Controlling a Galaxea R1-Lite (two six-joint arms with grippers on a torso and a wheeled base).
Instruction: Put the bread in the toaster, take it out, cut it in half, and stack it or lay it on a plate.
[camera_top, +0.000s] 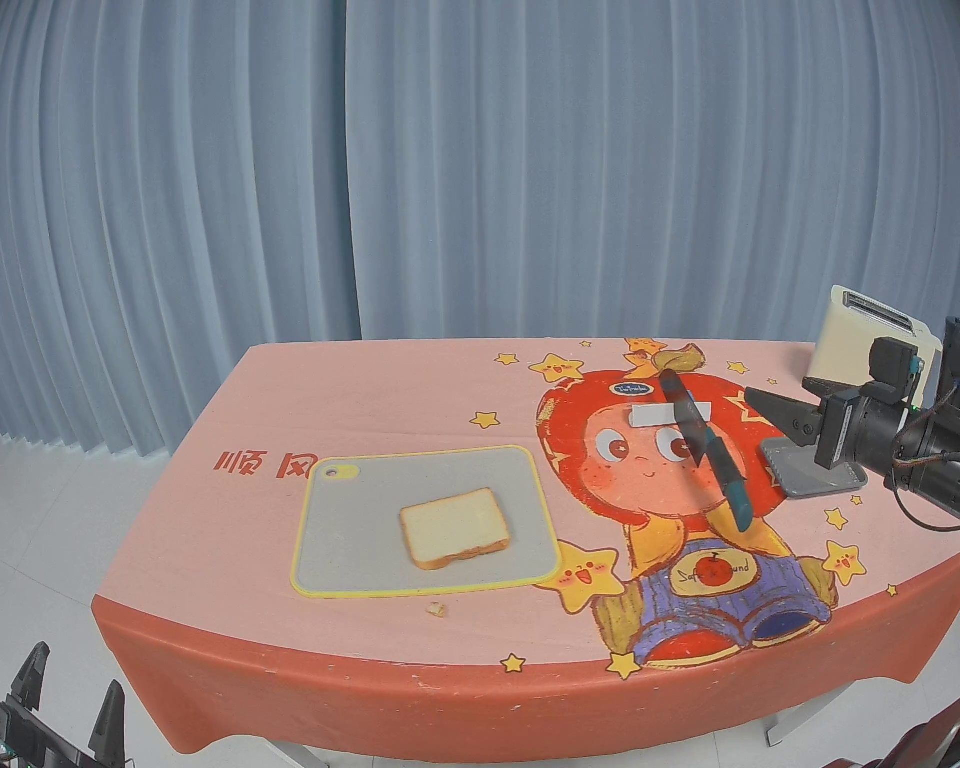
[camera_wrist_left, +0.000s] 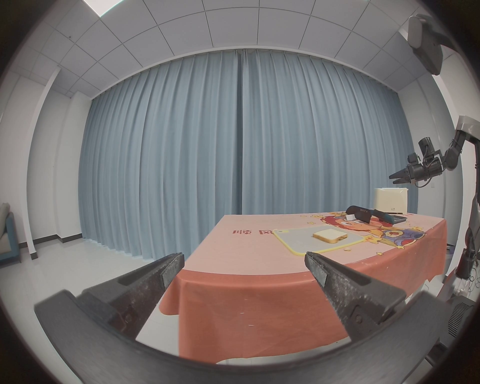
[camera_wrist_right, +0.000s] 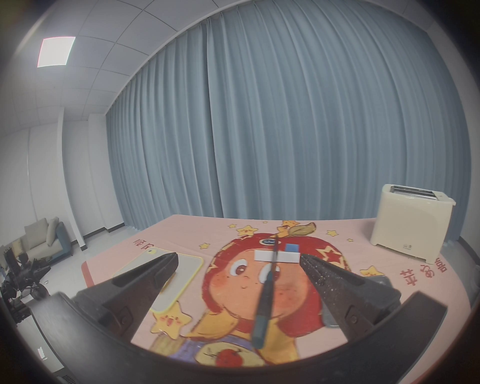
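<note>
well, the bread (camera_top: 455, 528) lies flat on the cutting board (camera_top: 340, 540), likely light, soft and crumbly: pinch it gently across opposite crusts. left hand (camera_wrist_left: 244, 256) and right hand (camera_wrist_right: 237, 259) both gape empty.

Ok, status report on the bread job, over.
Both open: left hand low off the table, right hand raised beside the knife. Bread flat on cutting board. Nothing blocking.

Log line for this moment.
bread whole on cutting board | knife on table | left gripper open | right gripper open near toaster
</note>
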